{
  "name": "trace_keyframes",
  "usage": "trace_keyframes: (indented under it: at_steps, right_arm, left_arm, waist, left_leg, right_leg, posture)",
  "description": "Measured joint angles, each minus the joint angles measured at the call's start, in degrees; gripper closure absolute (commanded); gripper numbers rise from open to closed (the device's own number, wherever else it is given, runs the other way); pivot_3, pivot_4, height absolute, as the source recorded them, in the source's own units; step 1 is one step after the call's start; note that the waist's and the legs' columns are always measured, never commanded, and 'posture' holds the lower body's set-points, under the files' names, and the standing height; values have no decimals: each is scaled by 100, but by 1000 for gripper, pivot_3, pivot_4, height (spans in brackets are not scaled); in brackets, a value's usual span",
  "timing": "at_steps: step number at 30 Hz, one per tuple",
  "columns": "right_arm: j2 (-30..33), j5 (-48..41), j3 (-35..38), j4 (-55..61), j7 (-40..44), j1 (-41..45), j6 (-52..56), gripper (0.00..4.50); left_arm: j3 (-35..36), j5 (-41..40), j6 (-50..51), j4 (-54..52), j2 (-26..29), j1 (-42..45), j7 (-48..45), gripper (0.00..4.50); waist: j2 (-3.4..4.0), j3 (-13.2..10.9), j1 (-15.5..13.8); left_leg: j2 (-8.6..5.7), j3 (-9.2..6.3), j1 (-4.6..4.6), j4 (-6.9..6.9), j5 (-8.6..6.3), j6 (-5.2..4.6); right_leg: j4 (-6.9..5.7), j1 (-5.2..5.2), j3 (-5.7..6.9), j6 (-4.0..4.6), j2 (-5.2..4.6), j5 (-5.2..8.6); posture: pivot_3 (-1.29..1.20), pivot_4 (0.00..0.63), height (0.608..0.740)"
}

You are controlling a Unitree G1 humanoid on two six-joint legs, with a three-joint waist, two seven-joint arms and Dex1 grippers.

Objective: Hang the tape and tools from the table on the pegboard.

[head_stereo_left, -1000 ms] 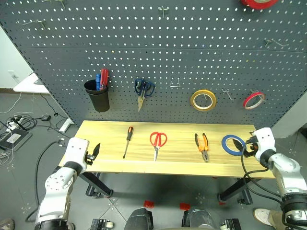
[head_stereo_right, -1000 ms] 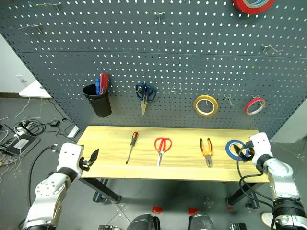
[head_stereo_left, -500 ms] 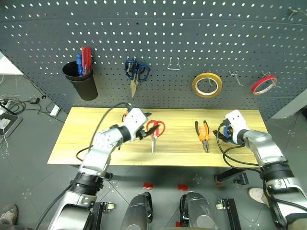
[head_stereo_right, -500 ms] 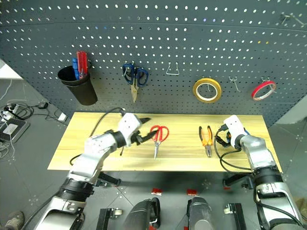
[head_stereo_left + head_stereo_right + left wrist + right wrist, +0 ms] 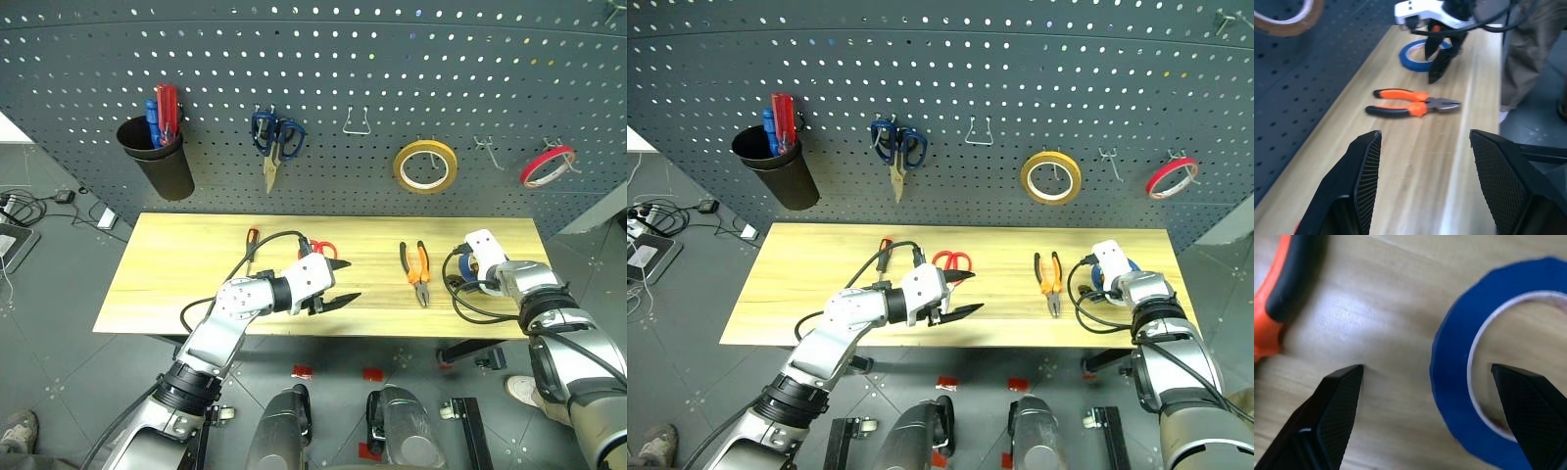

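Table [image 5: 176, 294] sits in front of the pegboard [image 5: 392, 78]. On the table, left to right: screwdriver [image 5: 251, 238], scissors [image 5: 322, 249] (partly behind the left arm), pliers [image 5: 415, 271], tape [image 5: 1418, 54] at the far right. Left gripper [image 5: 333, 282] is above the table's near edge, just near of the scissors. Right gripper [image 5: 1441, 56] is over the tape. On the pegboard, left to right: cup [image 5: 157, 162], hanging scissors [image 5: 273, 142], two tape rolls [image 5: 424, 166].

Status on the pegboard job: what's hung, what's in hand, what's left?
Hung: none. The blue tape, pliers, red scissors and screwdriver lie on the table. In hand: open right gripper straddles the tape's rim; open left gripper holds nothing. Left: all four.
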State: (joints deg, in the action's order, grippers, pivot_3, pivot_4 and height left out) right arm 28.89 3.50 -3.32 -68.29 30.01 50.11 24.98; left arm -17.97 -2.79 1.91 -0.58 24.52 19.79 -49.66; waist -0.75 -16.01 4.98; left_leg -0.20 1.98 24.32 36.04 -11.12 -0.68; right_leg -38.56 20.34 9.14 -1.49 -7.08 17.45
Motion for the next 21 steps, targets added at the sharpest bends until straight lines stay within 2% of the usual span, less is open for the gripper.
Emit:
trace_keyframes:
  at_steps: [3, 6, 10, 14, 16, 21]
  right_arm:
    - [-5, 17, 0, -159, -15, 66, -55, 0]
    - [-16, 115, -66, -206, -10, 68, -178, 576]
    - [-20, 272, -193, -244, -10, 45, -322, 1818]
    - [-12, 312, -186, -265, -102, -13, -429, 3296]
    - [21, 311, -129, -134, -164, -124, -558, 3829]
    - [162, 204, 31, 735, -255, -721, -581, 3831]
  left_arm:
    - [-2, 27, -1, -110, 8, -59, 28, 1472]
    - [-1, 27, 20, -181, 2, -68, 42, 1409]
    - [-1, 23, 16, -324, -24, -122, 42, 1409]
    - [3, -82, 8, -324, -97, -120, 6, 1409]
    - [3, -200, 34, -324, -107, -92, -120, 1409]
    - [20, -326, 212, -324, 72, 57, -430, 1409]
  waist:
    - [-1, 0, -15]
    - [-1, 1, -18]
    - [-2, 1, -34]
    - [-3, 2, -48]
    - [-3, 2, -61]
    - [-1, 3, -103]
  left_leg:
    - [1, -1, -1, 1, 0, 0]
    - [0, 1, -1, 2, 0, 0]
    - [1, 1, -11, 2, 0, 0]
    - [0, 1, -16, 2, -1, -1]
    - [0, 1, -16, 3, -1, -1]
    - [0, 4, -12, 1, 0, 0]
  right_leg:
    - [-2, -1, 0, -1, 0, 0]
    - [-2, -1, -2, -5, 0, -2]
    - [-1, -8, -4, -6, 0, -3]
    - [0, -13, -5, -10, 0, -5]
    - [1, -13, -5, -12, -1, -6]
    - [0, -8, -7, -13, -1, -6]
  posture:
    - [-201, 261, 740]
    - [-203, 260, 740]
    - [-212, 257, 740]
    - [-227, 249, 740]
    - [-233, 245, 740]
    - [-261, 232, 740]
